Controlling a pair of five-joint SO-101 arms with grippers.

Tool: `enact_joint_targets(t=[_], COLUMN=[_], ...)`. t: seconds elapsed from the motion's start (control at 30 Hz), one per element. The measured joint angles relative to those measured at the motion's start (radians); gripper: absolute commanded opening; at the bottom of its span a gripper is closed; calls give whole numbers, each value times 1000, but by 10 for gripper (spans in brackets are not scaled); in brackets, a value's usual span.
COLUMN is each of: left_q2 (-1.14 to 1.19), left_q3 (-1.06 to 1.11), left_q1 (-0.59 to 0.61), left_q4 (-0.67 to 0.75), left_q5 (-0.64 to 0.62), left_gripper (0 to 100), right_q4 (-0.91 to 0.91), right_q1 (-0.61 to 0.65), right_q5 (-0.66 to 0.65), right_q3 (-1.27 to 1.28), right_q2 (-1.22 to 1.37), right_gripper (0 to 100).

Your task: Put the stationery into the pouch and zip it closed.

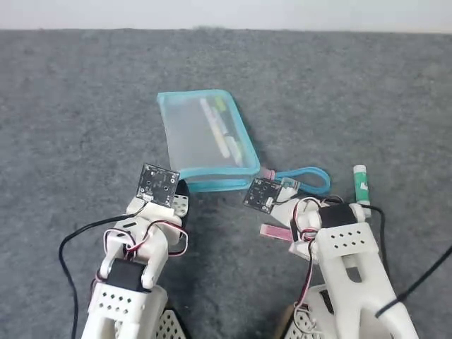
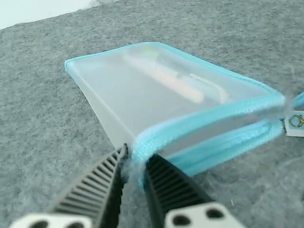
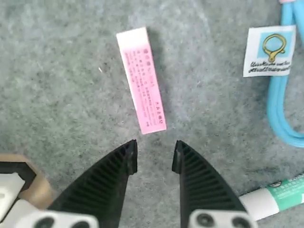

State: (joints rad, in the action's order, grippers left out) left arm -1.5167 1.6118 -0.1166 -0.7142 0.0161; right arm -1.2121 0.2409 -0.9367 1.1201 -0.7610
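Turquoise-trimmed pouch [image 1: 208, 138] partly filled, two items outside it, zip apparently not closed.

The translucent pouch lies mid-surface [image 1: 85, 106] with a few pens [image 1: 224, 134] inside. The left gripper [image 2: 135, 156] is clenched on its near corner at the zip edge. The right gripper [image 3: 155, 152] hangs released just above a pink strip [image 3: 141, 80], with a green-and-white marker [image 1: 361, 185] lying near. I judge both items have yet to go in, then the zipping.
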Motion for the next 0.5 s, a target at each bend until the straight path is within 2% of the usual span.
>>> enact_joint_targets(t=[0.5], left_q2=[0], left_q3=[14], left_q1=[0], left_q4=[0], left_q5=[3], left_gripper=[12], right_q4=[104], right_q1=[2], right_q5=[-74], right_q3=[11], right_q2=[0], right_gripper=[131])
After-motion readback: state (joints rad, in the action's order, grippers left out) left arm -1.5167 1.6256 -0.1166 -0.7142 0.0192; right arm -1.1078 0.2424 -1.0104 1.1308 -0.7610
